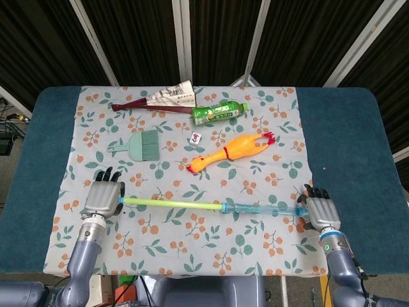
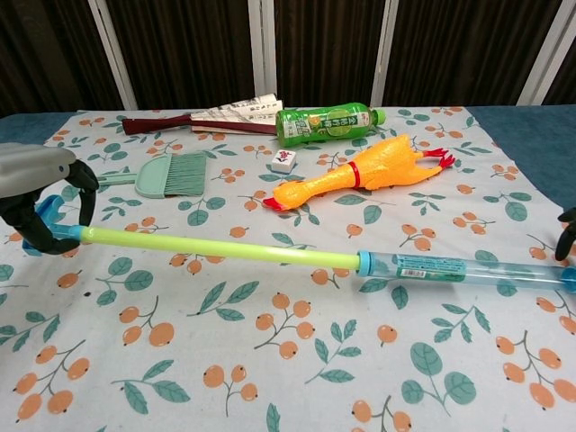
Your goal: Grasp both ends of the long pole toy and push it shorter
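Observation:
The long pole toy (image 1: 192, 204) lies across the near part of the flowered cloth (image 1: 255, 246). It has a yellow-green rod on the left and a clear blue tube (image 2: 450, 267) on the right. My left hand (image 1: 102, 198) grips its blue handle end, fingers curled around it, as the chest view (image 2: 40, 193) shows. My right hand (image 1: 319, 211) lies over the tube's far end. Only its dark fingertips (image 2: 567, 236) show at the chest view's right edge, so I cannot tell whether it grips the tube.
Behind the pole lie a rubber chicken (image 1: 230, 152), a small tile (image 1: 197, 137), a green brush (image 1: 142, 145), a green bottle (image 1: 218, 112) and a folded fan (image 1: 156, 100). Blue table (image 1: 358, 141) flanks the cloth on both sides.

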Tool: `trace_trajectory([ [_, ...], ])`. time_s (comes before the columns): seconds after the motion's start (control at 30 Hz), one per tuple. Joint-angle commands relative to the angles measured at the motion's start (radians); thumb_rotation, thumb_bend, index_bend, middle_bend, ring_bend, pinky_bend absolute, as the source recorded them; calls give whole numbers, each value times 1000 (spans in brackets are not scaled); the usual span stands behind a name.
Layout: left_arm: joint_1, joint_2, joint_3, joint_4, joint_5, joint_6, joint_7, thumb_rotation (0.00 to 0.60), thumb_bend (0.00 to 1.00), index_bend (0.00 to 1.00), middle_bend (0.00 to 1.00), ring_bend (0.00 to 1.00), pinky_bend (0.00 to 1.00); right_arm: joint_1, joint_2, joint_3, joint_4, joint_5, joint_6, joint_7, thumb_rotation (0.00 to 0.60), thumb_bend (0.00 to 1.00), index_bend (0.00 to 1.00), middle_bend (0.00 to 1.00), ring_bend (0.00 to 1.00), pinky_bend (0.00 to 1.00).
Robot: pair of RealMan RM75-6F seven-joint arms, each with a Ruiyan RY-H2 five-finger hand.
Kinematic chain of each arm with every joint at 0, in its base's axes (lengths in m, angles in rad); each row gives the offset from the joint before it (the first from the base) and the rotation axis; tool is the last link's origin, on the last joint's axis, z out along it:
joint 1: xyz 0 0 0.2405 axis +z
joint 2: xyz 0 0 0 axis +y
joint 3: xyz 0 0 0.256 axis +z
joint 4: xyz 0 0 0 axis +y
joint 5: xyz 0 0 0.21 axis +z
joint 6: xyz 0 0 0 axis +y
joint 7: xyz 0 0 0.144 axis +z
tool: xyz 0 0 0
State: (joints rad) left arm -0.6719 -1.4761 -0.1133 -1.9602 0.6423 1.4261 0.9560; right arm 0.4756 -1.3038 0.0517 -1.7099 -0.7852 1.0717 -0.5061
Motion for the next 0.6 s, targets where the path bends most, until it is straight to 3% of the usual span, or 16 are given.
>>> trace_trajectory([
  [0.03, 2, 2, 2, 0, 0, -1, -4, 600, 471, 571, 146, 0, 103, 0, -3, -2, 8, 4, -2, 2, 600, 396, 342, 0, 0, 0],
  [0.3, 5, 4, 13, 10, 4, -7, -11, 600, 471, 570, 146, 0, 103, 1, -7, -8, 31, 22, -12, 0, 600, 396, 346, 0, 0, 0],
  [0.6, 4, -1, 14, 9, 7, -4, -11, 600, 471, 571, 146, 0, 103, 3, -19, -9, 38, 29, -8, -4, 600, 396, 464, 9, 0, 0],
])
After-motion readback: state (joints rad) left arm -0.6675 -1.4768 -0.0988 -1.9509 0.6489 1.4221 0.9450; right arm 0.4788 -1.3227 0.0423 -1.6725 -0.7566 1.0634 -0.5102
